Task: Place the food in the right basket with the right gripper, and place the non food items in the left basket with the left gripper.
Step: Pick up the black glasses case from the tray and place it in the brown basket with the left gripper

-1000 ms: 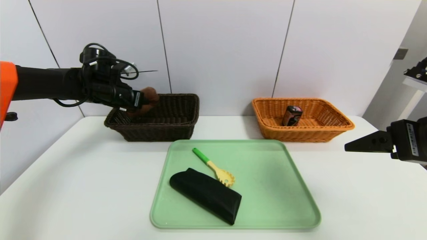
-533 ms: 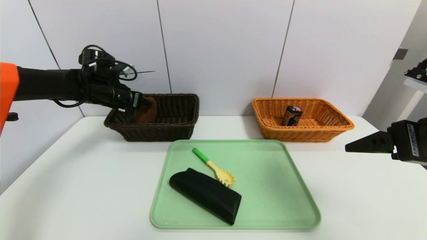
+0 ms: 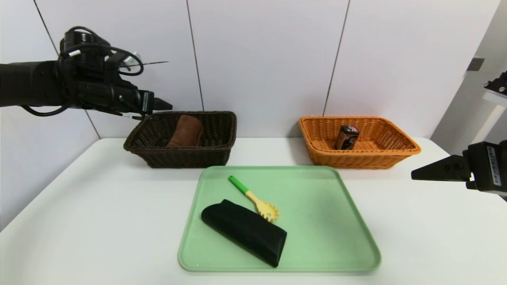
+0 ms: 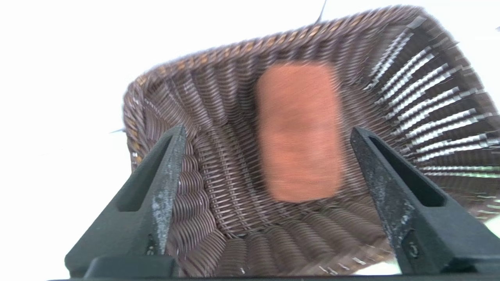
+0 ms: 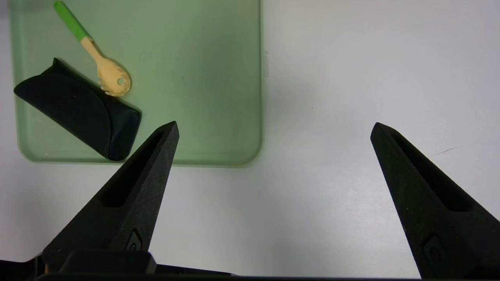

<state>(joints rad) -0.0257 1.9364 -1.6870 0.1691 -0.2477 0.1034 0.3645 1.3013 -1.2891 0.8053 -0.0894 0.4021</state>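
left gripper (image 3: 166, 105): raised, fingers (image 4: 168, 171) spread, empty | right gripper (image 3: 414, 174): low, fingers (image 5: 148, 175) spread, empty

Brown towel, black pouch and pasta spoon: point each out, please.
brown towel (image 3: 186, 131), head view, middle of the roll.
black pouch (image 3: 245, 230), head view, middle of its flap.
pasta spoon (image 3: 267, 210), head view, yellow toothed head.

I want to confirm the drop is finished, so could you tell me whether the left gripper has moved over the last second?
Yes. The left gripper has risen and drawn back leftward from the left basket, leaving the brown towel inside.
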